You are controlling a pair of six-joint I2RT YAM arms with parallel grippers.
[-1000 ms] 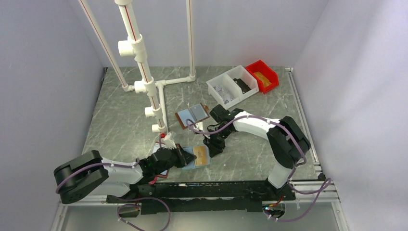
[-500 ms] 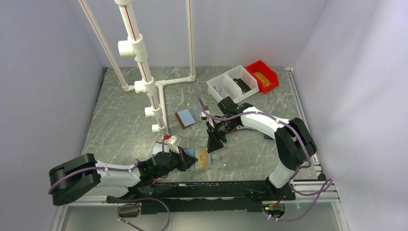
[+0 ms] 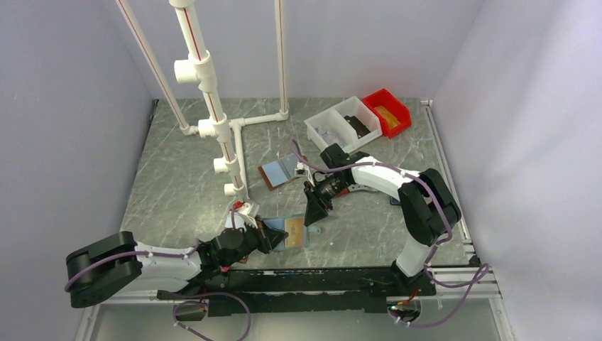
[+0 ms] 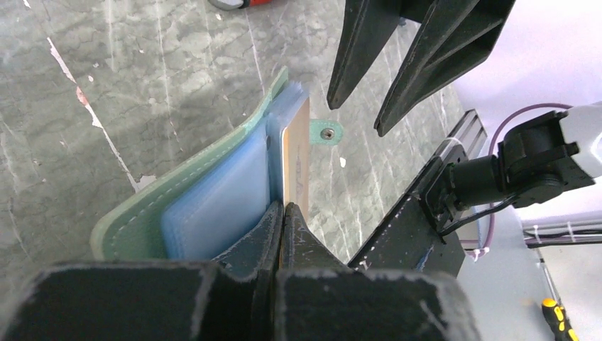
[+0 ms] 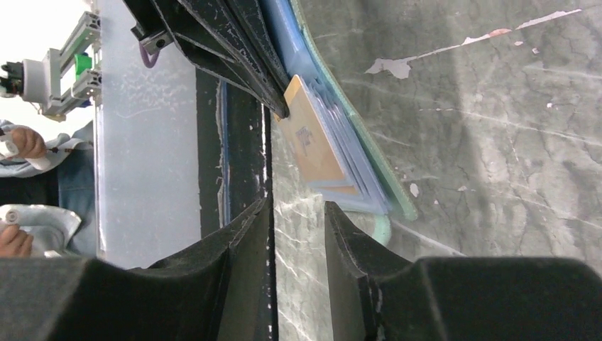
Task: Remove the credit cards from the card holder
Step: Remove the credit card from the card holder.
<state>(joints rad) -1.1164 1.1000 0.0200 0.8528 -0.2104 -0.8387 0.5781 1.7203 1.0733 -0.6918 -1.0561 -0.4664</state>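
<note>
1. The right gripper [image 3: 311, 217] had backed off the card holder [image 4: 177, 213]. It hung at the holder's 1 o'clock, fingers parted and empty.
2. The left gripper [image 4: 282, 213] stayed pinched on the holder, which had slid slightly toward 9 o'clock along the table's [image 3: 184, 185] 6 o'clock edge.
3. The tan card [image 5: 312, 142] was exposed but still seated. No extraction yet, so another grab was likely needed.

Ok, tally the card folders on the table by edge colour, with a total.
Mint-green-edged card holder: 1
Brown-edged folder: 1
Red-edged folder: 1
Total: 3
A dark item behind the right arm is too hidden to class.
</note>
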